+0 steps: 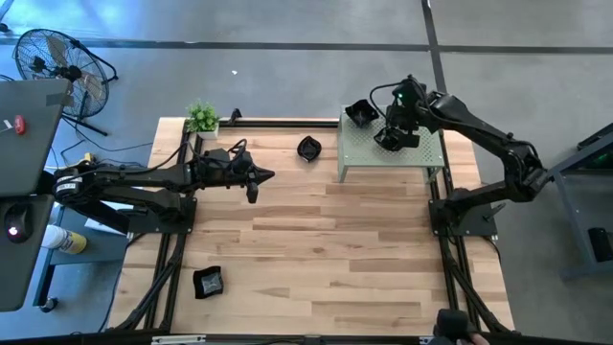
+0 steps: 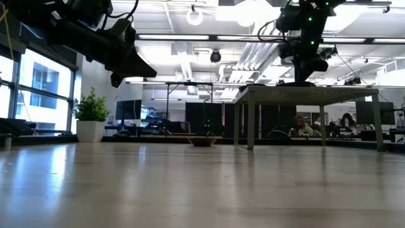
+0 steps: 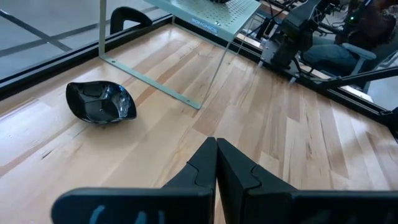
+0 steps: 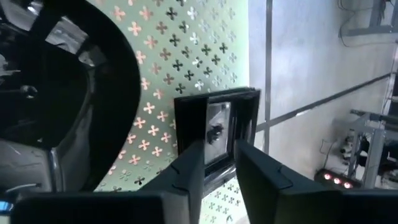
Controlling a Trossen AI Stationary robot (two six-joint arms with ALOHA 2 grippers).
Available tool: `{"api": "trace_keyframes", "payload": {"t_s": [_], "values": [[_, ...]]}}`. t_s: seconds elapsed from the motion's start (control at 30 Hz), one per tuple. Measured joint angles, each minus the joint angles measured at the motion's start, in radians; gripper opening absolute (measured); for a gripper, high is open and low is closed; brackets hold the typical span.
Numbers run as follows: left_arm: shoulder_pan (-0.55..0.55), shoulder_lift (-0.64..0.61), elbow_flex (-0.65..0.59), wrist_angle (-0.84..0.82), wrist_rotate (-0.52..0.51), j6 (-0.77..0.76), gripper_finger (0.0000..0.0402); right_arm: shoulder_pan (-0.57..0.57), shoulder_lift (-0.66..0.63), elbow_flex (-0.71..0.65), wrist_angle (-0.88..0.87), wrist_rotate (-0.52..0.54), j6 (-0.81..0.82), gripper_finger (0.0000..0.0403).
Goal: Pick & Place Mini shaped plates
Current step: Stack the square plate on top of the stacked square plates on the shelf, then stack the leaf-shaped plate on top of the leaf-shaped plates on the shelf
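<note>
My right gripper (image 4: 221,174) hangs open over the pale green perforated stand (image 1: 421,153), pointing steeply down. The near rim of a small square black plate (image 4: 217,127), lying on the stand top, shows in the gap between its fingers. A larger glossy black dish (image 4: 62,93) sits close beside it, and the square plate (image 1: 360,113) rests on the stand's far left corner. A wavy-edged plate (image 3: 99,102) lies on the table left of the stand. My left gripper (image 3: 216,155) is shut on nothing, hovering above the table's left half (image 1: 254,177). My right gripper has its fingers (image 4: 189,171) short of the square plate's near rim (image 4: 219,163), coming from above at a slant. The plate lies on the stand top.
One more black plate (image 1: 209,281) lies near the table's front left corner. A small potted plant (image 1: 202,118) stands at the far left corner. The stand's legs (image 3: 211,62) rise from the far right part of the table. Bare wood (image 1: 326,249) fills the middle.
</note>
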Motion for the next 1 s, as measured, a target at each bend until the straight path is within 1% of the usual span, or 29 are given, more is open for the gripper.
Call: {"api": "trace_keyframes", "payload": {"t_s": [0.17, 0.27, 0.33, 0.4, 0.47, 0.6, 0.67, 0.73, 0.87, 1.0], "values": [[0.0, 0.0, 0.0, 0.0, 0.0, -0.002, 0.0001, 0.001, -0.023, 0.0, 0.001, 0.021, 0.029, 0.0106], [0.0, 0.0, 0.0, 0.0, 0.0, -0.035, 0.0001, 0.003, -0.059, 0.0, 0.003, 0.018, 0.07, 0.0109], [0.0, 0.0, 0.0, 0.0, -0.006, -0.083, 0.0001, 0.003, -0.09, 0.0, -0.001, 0.015, 0.112, 0.0108], [0.001, 0.0, 0.0, 0.0, -0.022, -0.151, 0.0001, 0.004, -0.128, 0.0, -0.018, 0.006, 0.184, 0.0103], [0.022, 0.005, 0.002, -0.01, -0.029, -0.219, 0.0, 0.02, -0.169, 0.0, -0.054, -0.029, 0.287, 0.0091], [0.102, 0.048, 0.053, -0.098, -0.012, -0.312, 0.0, 0.09, -0.245, 0.001, -0.096, -0.126, 0.518, 0.0046], [0.15, 0.093, 0.09, -0.118, 0.022, -0.315, 0.0, 0.148, -0.279, 0.001, -0.091, -0.143, 0.619, 0.0017], [0.202, 0.156, 0.13, -0.128, 0.066, -0.317, 0.0, 0.217, -0.306, 0.001, -0.074, -0.139, 0.704, 0.0005], [0.291, 0.316, 0.232, -0.167, 0.137, -0.348, 0.0003, 0.357, -0.336, 0.001, -0.029, -0.097, 0.86, 0.0011], [0.349, 0.472, 0.338, -0.173, 0.19, -0.355, 0.0024, 0.475, -0.336, 0.001, -0.008, -0.028, 0.925, 0.0002]]}}
